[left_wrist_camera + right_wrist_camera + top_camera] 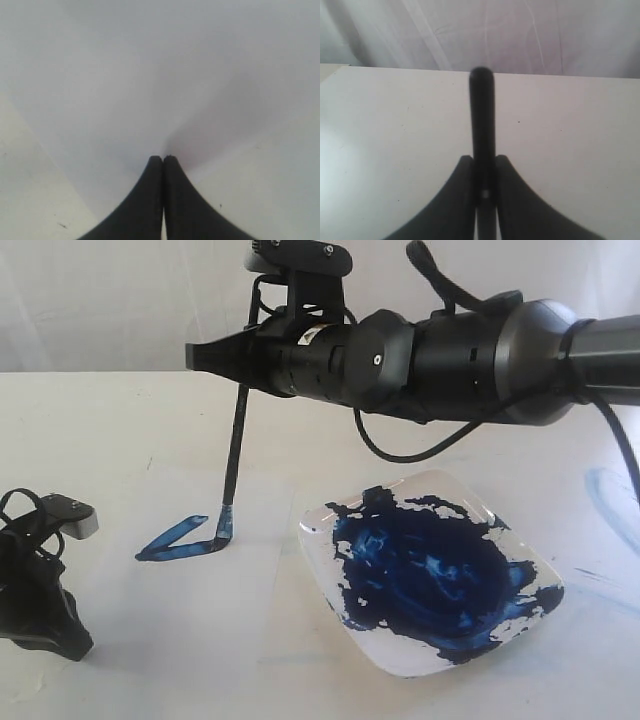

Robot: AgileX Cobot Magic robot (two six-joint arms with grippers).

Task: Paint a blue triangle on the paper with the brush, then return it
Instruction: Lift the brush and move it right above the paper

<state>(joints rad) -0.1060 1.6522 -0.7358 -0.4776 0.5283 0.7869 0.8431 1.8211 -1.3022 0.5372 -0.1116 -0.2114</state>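
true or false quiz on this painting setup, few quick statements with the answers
1. The right gripper is shut on the brush. True.
2. The brush tip is dipped in the plate. False: it touches the paper at the blue triangle.
3. The left gripper is shut and empty. True.
4. The paint on the plate is red. False: it is dark blue.
5. The brush lies flat on the paper. False: it stands nearly upright.

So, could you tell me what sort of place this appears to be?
Probably a robotics lab bench: a plain off-white table, a draped white backdrop, and the right gripper holding the brush to the paper beside a plate of blue paint.
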